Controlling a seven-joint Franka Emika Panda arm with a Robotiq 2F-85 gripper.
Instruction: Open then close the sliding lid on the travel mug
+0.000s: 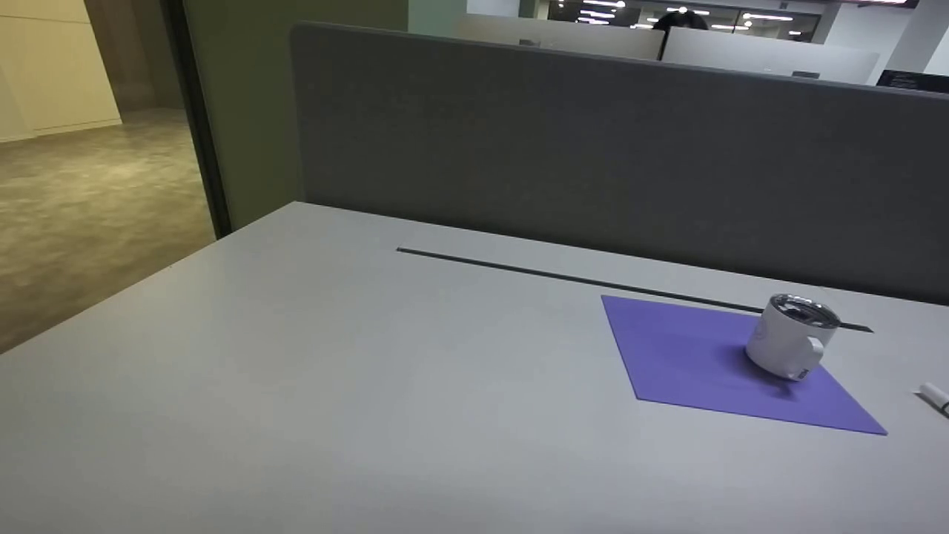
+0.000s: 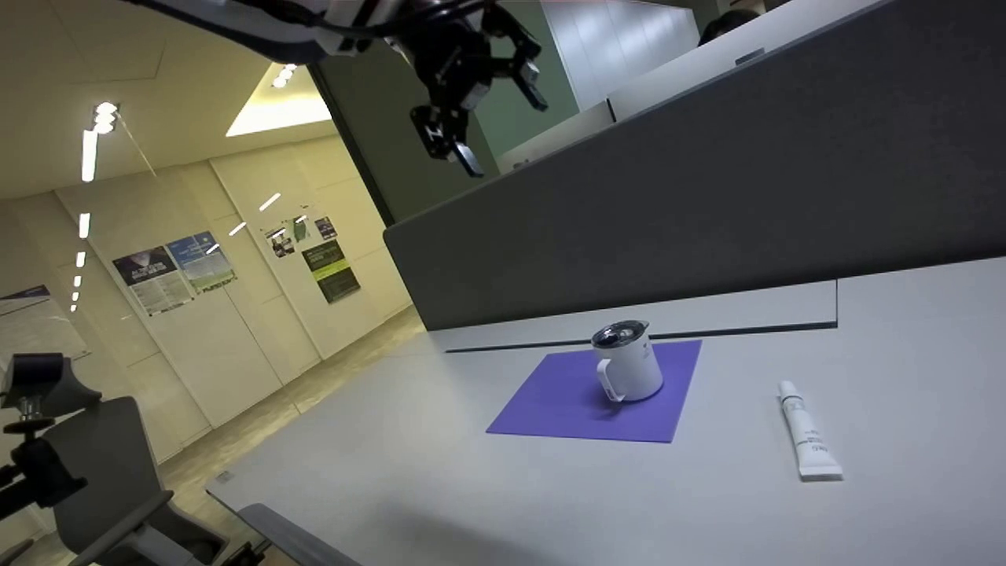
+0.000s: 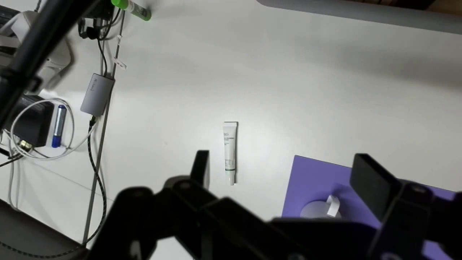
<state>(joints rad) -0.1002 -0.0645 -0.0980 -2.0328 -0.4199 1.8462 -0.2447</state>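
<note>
The travel mug stands upright on the purple mat in both exterior views, as a short white cylinder (image 1: 778,347) (image 2: 638,373) with a white handle. Its sliding lid (image 1: 804,310) (image 2: 619,334) is the dark, glossy round top. I cannot tell whether the slider is open or shut. In the wrist view only part of the mug's side and its handle (image 3: 332,206) show; the gripper body hides the lid. My gripper (image 2: 505,135) is open and empty, high above the table and well away from the mug. Its spread fingers also frame the wrist view (image 3: 281,159).
The purple mat (image 1: 667,348) (image 2: 538,397) lies near a dark partition (image 1: 593,156) (image 2: 707,189). A white tube (image 2: 805,432) (image 3: 230,148) lies beside the mat. Cables, a grey box (image 3: 97,94) and a blue marker (image 3: 59,126) lie at the left of the wrist view.
</note>
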